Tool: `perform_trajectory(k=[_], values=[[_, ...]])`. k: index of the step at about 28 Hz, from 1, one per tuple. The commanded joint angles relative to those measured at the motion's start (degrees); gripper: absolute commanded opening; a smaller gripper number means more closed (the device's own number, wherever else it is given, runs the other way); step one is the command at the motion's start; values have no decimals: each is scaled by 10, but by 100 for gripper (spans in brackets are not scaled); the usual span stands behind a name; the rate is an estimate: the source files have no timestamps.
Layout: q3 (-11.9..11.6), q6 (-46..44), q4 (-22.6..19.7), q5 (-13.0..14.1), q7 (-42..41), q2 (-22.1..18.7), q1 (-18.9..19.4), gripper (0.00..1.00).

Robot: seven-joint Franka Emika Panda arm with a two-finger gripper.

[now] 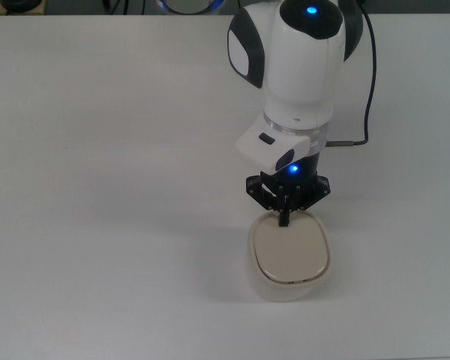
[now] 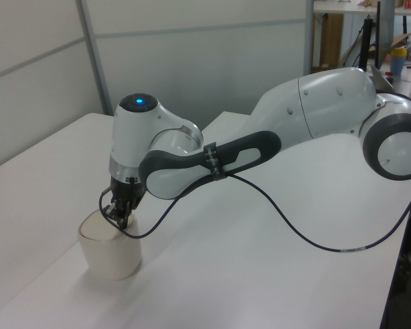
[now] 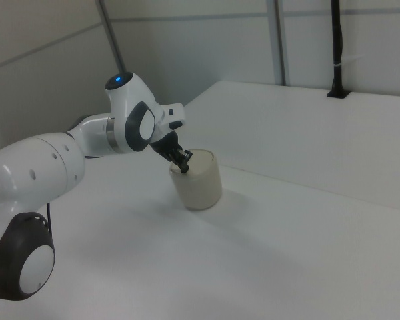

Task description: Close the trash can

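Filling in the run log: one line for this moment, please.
trash can: lid flat, looks closed | gripper: shut, tips at lid's rear edge | table

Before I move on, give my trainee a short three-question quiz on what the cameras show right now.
1. True or false: the trash can's lid lies flat on the rim.
2. In the top view, where does the tool touch the trash can? A) the lid's near edge B) the lid's far edge, towards the arm C) the side wall
3. What trails across the table from the arm?

Key: 1 true; 2 B; 3 a black cable.
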Motion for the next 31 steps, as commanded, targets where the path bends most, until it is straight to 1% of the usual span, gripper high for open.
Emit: perform_trajectory(k=[1, 4, 8, 10, 15, 16, 18, 19, 20, 21, 22, 24, 25, 27, 29, 31], values=[[-3, 0, -45, 7, -17, -11, -2, 0], [-3, 4, -47, 7, -11, -8, -2, 0], [-3, 1, -35, 14, -10, -17, -3, 0], [-3, -1, -21, 17, -3, -31, -4, 0], [-3, -1, -20, 25, 9, -61, -19, 0], [-3, -1, -20, 32, 9, -70, -22, 2], [-4, -2, -20, 38, 9, -79, -24, 11], [-4, -3, -20, 39, 8, -83, -25, 18], [-4, -4, -20, 39, 7, -87, -27, 30], [-4, -5, -19, 40, 5, -92, -29, 45], [-4, -9, -20, 40, 4, -103, -32, 69], [-4, -35, -21, 40, 1, -112, -33, 75], [-4, -51, -21, 42, -2, -116, -34, 80], [-3, -81, -21, 43, -13, -124, -39, 86], [-2, -132, -24, 51, -43, -139, -43, 88], [-3, -169, -24, 64, -68, -145, -44, 100]])
